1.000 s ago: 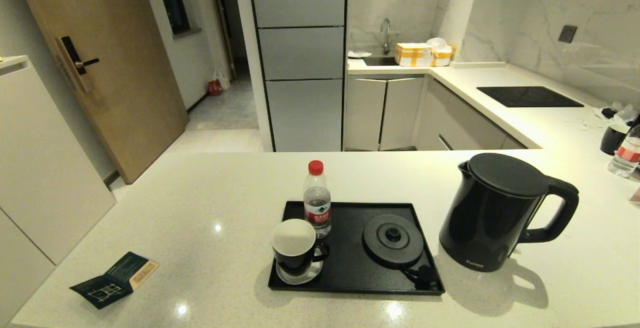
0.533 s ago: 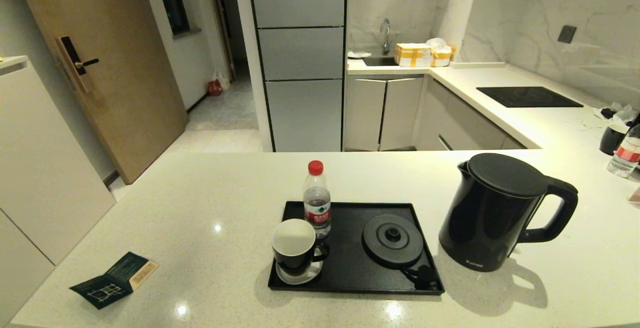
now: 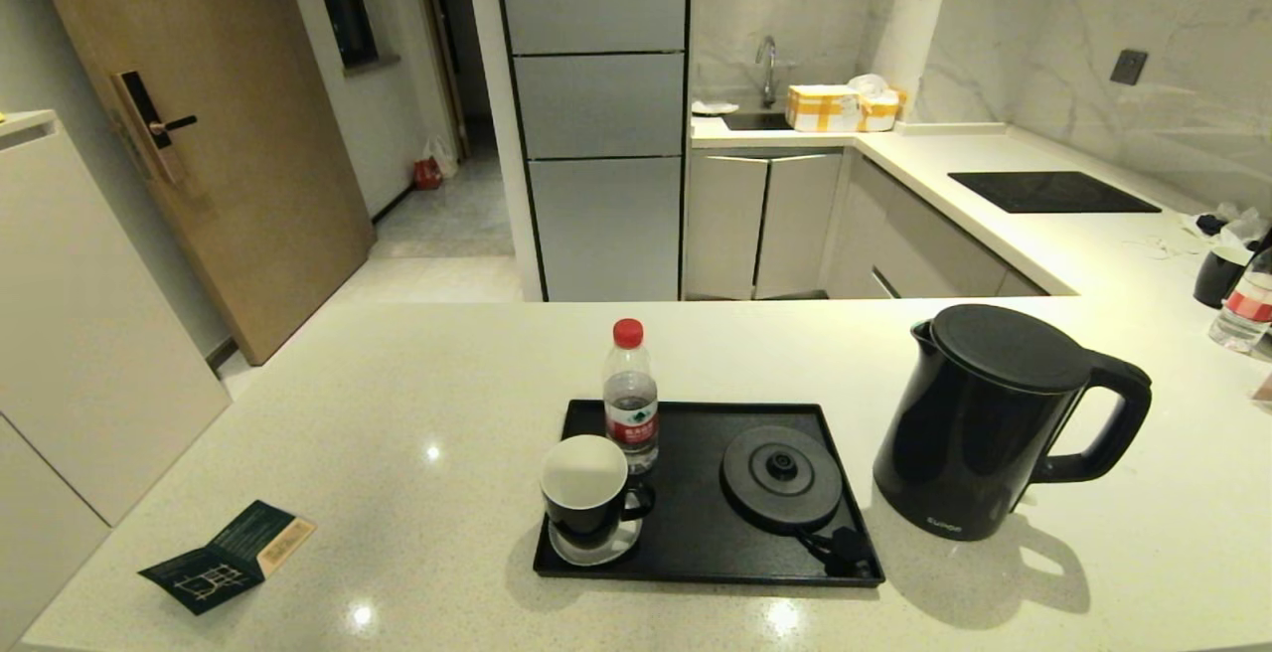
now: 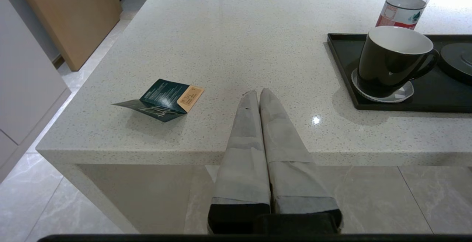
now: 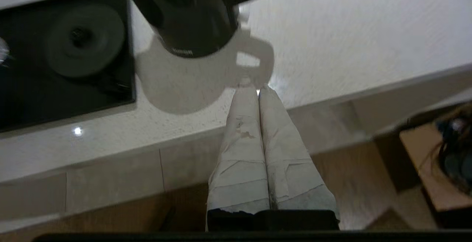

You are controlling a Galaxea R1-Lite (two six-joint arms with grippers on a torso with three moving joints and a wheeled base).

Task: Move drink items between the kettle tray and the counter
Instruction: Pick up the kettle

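The tall black kettle (image 3: 989,423) stands upright on the off-white counter (image 3: 397,413), just right of the black tray (image 3: 696,533); the right wrist view also shows the kettle (image 5: 184,17). On the tray sit a round kettle base (image 3: 782,478), a black mug (image 3: 586,488) on a saucer, and a red-capped water bottle (image 3: 630,399). My right gripper (image 5: 255,88) hangs shut and empty at the counter's near edge, short of the kettle's handle. My left gripper (image 4: 258,93) is shut and empty over the near edge, left of the tray (image 4: 343,68). Neither arm shows in the head view.
A folded dark green leaflet (image 3: 227,555) lies at the front left of the counter. A black cooktop panel (image 3: 1051,192) is set into the far right worktop, with another mug (image 3: 1220,274) and bottle (image 3: 1242,309) at the right edge. A sink and yellow boxes (image 3: 840,107) stand at the back.
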